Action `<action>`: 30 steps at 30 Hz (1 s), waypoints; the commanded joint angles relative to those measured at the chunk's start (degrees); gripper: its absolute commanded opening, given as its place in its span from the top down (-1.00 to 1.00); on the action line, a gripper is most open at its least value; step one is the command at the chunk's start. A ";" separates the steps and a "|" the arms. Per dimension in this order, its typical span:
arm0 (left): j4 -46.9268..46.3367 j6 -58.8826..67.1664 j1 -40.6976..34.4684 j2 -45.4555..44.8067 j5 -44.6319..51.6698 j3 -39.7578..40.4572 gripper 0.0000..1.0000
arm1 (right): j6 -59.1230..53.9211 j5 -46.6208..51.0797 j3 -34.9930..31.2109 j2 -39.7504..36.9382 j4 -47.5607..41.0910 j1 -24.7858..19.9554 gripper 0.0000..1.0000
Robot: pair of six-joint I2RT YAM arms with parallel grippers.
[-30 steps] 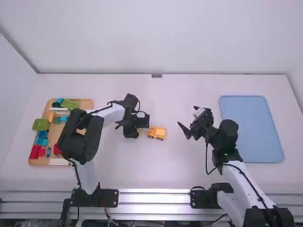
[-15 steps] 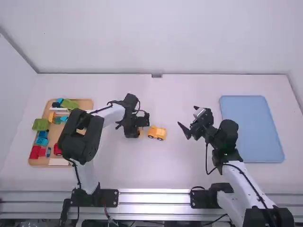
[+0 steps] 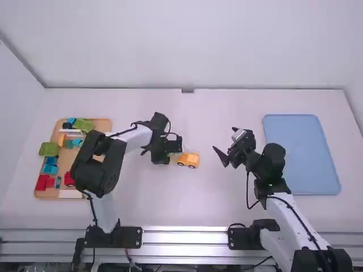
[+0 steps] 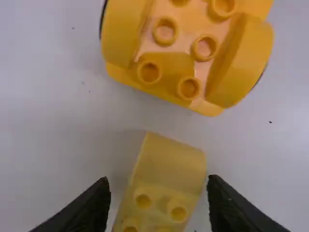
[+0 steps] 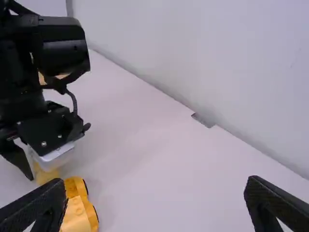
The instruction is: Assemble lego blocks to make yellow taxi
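Beside the yellow wheeled base (image 3: 188, 160), my left gripper (image 3: 171, 146) is low over the table. In the left wrist view, my left gripper (image 4: 159, 181) is open around a small yellow block (image 4: 169, 166), with a gap on one side. Bare table separates that block from the studded wheeled base (image 4: 181, 60). The right wrist view shows the small block (image 5: 44, 174) under the left gripper, near the wheeled base (image 5: 76, 215). My right gripper (image 3: 228, 143) stands open and away from the blocks; its fingers are wide apart in the right wrist view, where the gripper (image 5: 155, 182) holds nothing.
A wooden tray (image 3: 103, 122) with red, blue, green and orange blocks lies at the left, partly under the left arm. A blue tray (image 3: 300, 153) lies at the right, beyond the right arm. A wall closes off the far side.
My left gripper has shifted slightly to the right, nearer the wheeled base. The right arm and the wheeled base have kept their places.
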 commanded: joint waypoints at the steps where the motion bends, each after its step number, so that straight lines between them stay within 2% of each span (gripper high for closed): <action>1: -0.48 0.28 -0.46 0.61 0.46 -0.66 0.08 | 0.26 -0.57 -0.28 -0.61 0.11 0.00 -0.96; 5: -0.66 0.22 -0.74 0.61 0.11 -1.14 0.10 | 0.28 -0.57 -0.28 -0.61 0.04 0.00 -0.96; 9: 0.28 -4.98 -0.85 0.61 -4.57 -2.01 0.11 | 0.28 -0.57 -0.28 -0.61 -0.07 -0.02 -0.96; 14: 0.28 -5.86 -0.85 0.61 -4.48 -2.03 0.37 | 0.26 -0.57 -0.28 -0.61 -0.07 0.00 -0.96; 19: 0.98 -10.71 -0.85 0.61 -4.72 -2.03 0.44 | 0.28 -0.57 -0.28 -0.61 -0.07 0.00 -0.96; 24: 2.21 -25.81 -0.85 0.59 -8.57 -1.79 0.34 | 0.24 -0.55 -0.28 -0.61 0.15 0.02 -0.96; 25: 1.92 -30.03 -0.83 0.59 -8.55 -1.64 0.18 | 0.20 -0.57 -0.28 -0.61 0.28 0.00 -0.96; 26: 1.70 -33.99 -0.85 0.59 -8.33 -1.53 0.14 | 0.26 -0.52 -0.28 -0.61 0.42 0.00 -0.96; 28: 1.66 -38.34 -0.83 0.59 -8.41 -1.51 0.31 | 0.22 -0.57 -0.28 -0.61 0.61 0.00 -0.96; 29: 1.25 -44.78 -0.83 0.59 -8.59 -1.51 0.57 | 0.07 -0.52 -0.28 -0.61 0.87 0.02 -0.96; 30: 0.96 -48.09 -0.74 0.59 -8.46 -1.51 0.72 | 0.07 -0.37 -0.28 -0.61 1.07 0.00 -0.96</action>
